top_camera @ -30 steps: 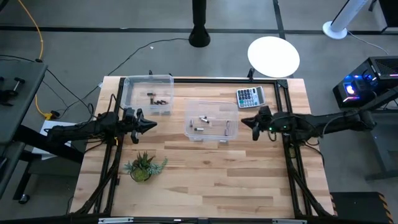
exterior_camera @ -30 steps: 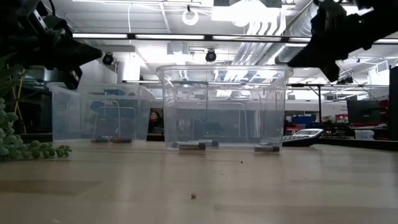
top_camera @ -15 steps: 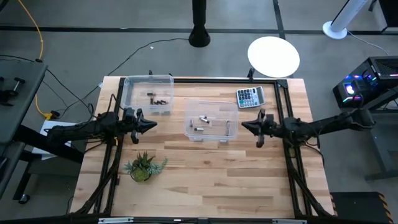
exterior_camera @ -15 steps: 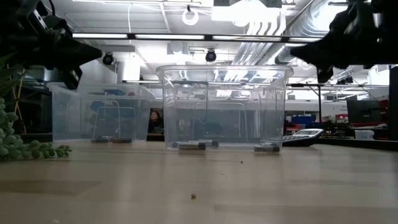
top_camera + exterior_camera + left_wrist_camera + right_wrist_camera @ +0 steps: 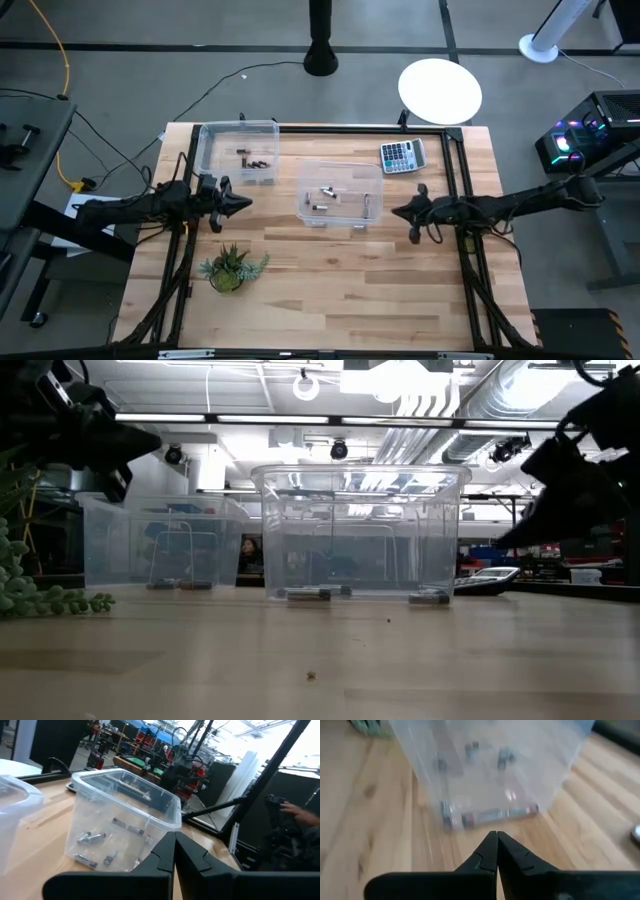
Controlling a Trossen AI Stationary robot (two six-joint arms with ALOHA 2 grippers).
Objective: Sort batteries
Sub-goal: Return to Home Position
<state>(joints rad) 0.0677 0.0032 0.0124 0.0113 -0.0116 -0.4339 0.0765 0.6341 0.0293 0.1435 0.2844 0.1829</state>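
Observation:
Two clear plastic bins stand on the wooden table. The middle bin [image 5: 340, 194] holds several small silvery batteries [image 5: 322, 194] lying on its floor; they also show in the right wrist view as batteries [image 5: 492, 814]. The far-left bin [image 5: 238, 152] holds a few darker batteries [image 5: 256, 158]. My left gripper [image 5: 244, 202] is shut and hovers left of the middle bin, above the table. My right gripper [image 5: 395, 212] is shut with nothing in it, right of the middle bin, pointing at it [image 5: 497, 836].
A grey calculator [image 5: 402, 156] lies at the far right of the table, and a small green plant [image 5: 232, 267] stands near the left edge. Bare wood stretches across the near half. A black frame [image 5: 465, 260] runs along the table's sides.
My right gripper has moved down and a little toward the near edge, rolling about its wrist, and stays shut. The bins and batteries have kept their places.

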